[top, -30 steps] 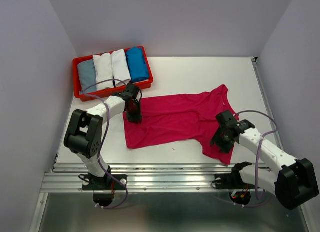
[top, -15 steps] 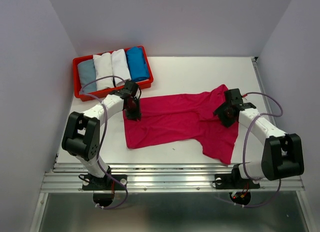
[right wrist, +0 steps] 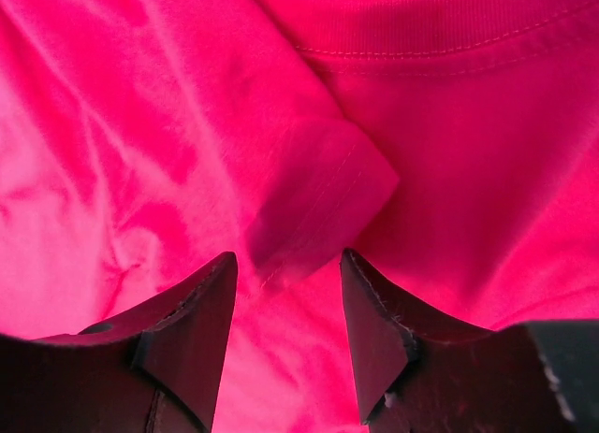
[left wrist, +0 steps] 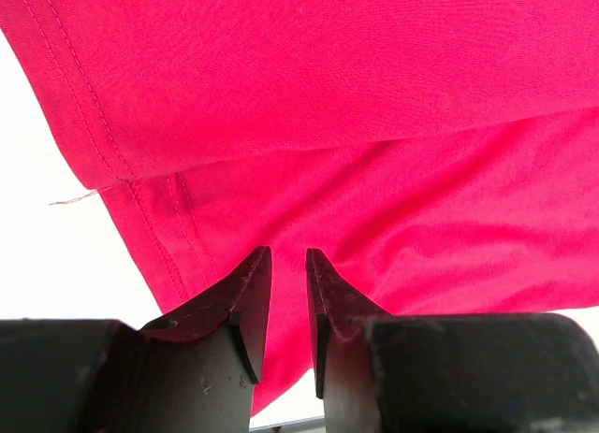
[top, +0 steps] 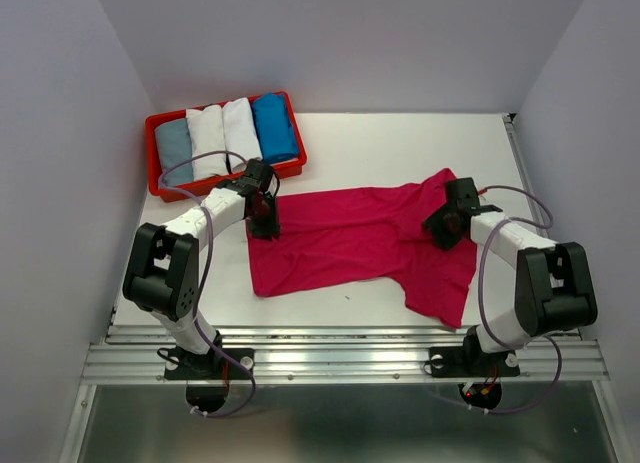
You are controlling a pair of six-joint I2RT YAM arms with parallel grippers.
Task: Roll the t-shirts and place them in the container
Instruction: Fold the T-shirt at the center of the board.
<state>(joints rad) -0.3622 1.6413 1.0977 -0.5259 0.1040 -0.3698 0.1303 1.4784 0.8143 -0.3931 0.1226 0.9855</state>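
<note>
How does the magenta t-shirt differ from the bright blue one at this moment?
The magenta t-shirt lies spread out on the table; the bright blue t-shirt is rolled into a compact bundle. The magenta one is outside the red tray; the blue one sits inside it, at the right end of the row in the top view. Both are plain single-colour cloth.

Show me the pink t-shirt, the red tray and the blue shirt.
pink t-shirt (top: 340,233), top view, mid body.
red tray (top: 151,153), top view, left rim.
blue shirt (top: 273,128), top view, its middle.
</note>
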